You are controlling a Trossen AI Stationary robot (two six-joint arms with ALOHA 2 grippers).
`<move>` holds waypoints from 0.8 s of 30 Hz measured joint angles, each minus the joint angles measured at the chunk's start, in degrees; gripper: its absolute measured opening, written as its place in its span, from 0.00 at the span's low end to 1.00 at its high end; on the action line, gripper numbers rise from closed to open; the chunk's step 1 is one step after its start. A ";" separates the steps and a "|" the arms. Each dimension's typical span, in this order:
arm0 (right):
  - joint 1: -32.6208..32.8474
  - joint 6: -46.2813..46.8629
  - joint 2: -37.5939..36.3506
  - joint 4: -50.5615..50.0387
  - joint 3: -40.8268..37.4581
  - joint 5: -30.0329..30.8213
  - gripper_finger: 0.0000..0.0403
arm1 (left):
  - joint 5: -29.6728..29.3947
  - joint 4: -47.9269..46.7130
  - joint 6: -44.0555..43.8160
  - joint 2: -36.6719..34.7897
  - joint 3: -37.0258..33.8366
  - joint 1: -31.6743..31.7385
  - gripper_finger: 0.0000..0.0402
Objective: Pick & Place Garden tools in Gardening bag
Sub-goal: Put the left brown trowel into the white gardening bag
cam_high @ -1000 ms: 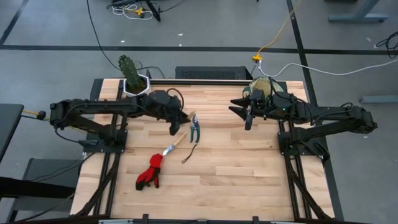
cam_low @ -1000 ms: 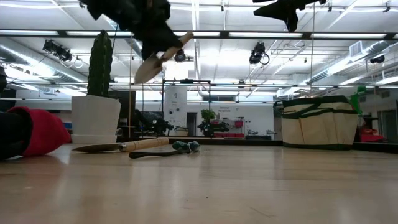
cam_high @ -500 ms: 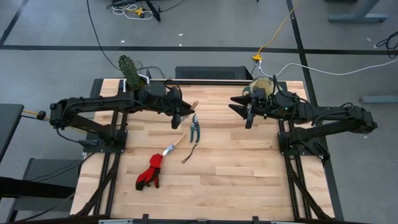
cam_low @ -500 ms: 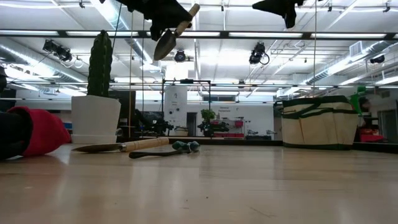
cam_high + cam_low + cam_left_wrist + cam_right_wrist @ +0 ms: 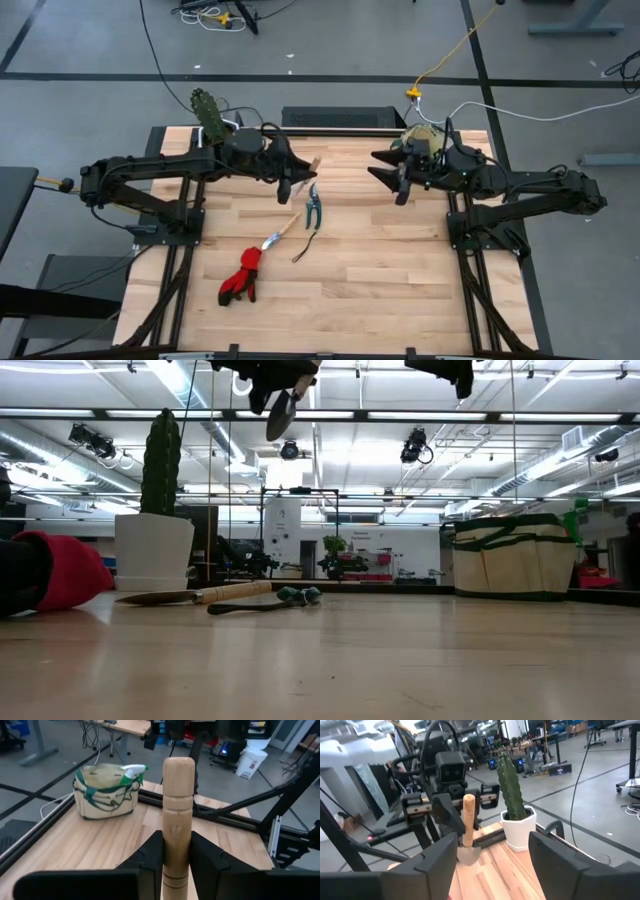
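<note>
While clamped by its wooden handle in the left gripper (image 5: 176, 851), trowel (image 5: 281, 412) hangs above the surface (image 5: 390, 260), blade down, handle end toward the gardening bag (image 5: 106, 790). Right gripper (image 5: 492, 852): spread, holding nothing, near the bag.

The desk (image 5: 400, 260) is a pale wooden slab of long planks, framed in dark rails. At its far left corner stands a white pot with a cactus (image 5: 212, 125), and at the far right corner sits the beige gardening bag (image 5: 421, 140) with green trim. Near the middle lie the pruning shears (image 5: 313, 205), a wooden-handled tool (image 5: 282, 232) and a thin dark cord (image 5: 304, 247) close together, with the red gloves (image 5: 241, 275) just beyond the tool's metal end.
</note>
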 joint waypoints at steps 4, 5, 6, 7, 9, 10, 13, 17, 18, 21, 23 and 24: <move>0.00 1.10 0.00 2.31 0.00 0.00 0.65 | 1.12 0.54 0.01 0.00 0.00 0.00 0.19; 0.00 1.10 0.00 3.01 0.00 -0.12 0.65 | 1.36 0.86 0.01 0.00 0.00 0.00 0.19; 0.00 1.10 0.00 3.70 0.00 -0.76 0.65 | 1.54 1.14 0.01 0.00 0.00 0.00 0.19; 0.00 1.12 0.00 4.39 0.00 -1.81 0.65 | 1.54 1.37 -0.01 0.00 0.00 0.00 0.19; 0.02 1.12 0.00 5.43 0.00 -3.22 0.65 | 1.72 1.86 -0.02 0.00 0.00 0.00 0.19; 0.04 1.12 0.00 5.91 0.00 -3.32 0.65 | 2.00 2.33 -0.02 0.00 0.00 0.00 0.19; 0.02 1.12 0.00 6.95 0.00 -3.33 0.65 | 2.25 3.08 -0.02 0.00 0.04 0.00 0.19; 0.00 1.12 0.00 7.64 0.00 -3.32 0.65 | 3.19 3.02 -0.03 0.00 0.04 0.00 0.19; 0.00 1.12 0.00 7.67 0.00 -3.34 0.65 | 3.34 2.99 -0.03 0.00 0.04 0.00 0.19; 0.00 1.12 0.00 8.64 0.01 -3.59 0.65 | 3.48 2.98 -0.04 0.00 0.04 0.00 0.20; 0.00 1.10 0.03 8.55 0.58 -3.91 0.65 | 3.48 2.97 -0.04 0.00 0.04 0.00 0.20; 0.00 1.10 0.22 8.64 1.16 -3.91 0.65 | 3.48 2.96 -0.04 0.00 0.04 0.00 0.19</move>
